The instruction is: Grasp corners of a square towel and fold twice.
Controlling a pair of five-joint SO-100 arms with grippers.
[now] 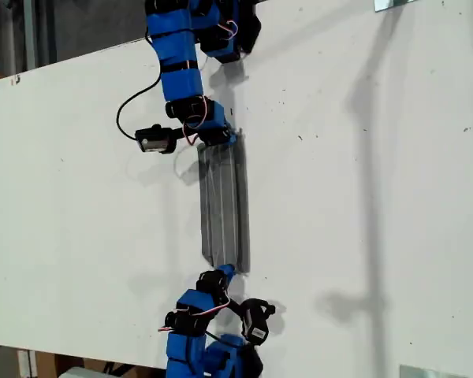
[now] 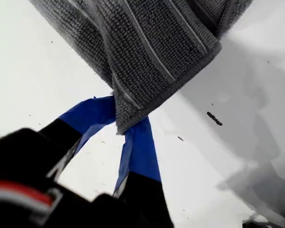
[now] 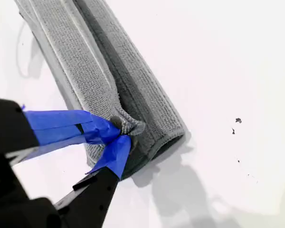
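The first end effector (image 2: 121,128) has its blue-taped jaws nearly closed, pinching one corner (image 2: 128,121) of the towel (image 2: 147,52). The second end effector (image 3: 121,133) is likewise closed down on a corner (image 3: 128,126) at the end of the towel.

The first wrist view shows only that corner and the stacked grey layers above it. The second wrist view shows the cloth folded into a long, narrow band. Only the exterior view shows the whole band (image 1: 221,205), which lies on the white worktop (image 1: 363,197) between an upper arm (image 1: 181,79) and a lower arm (image 1: 197,315). Each arm meets one end of the band. The wrist views do not establish which arm is first.

A black cable (image 1: 130,106) loops beside the upper arm. Small dark specks (image 3: 237,120) mark the worktop near the towel.
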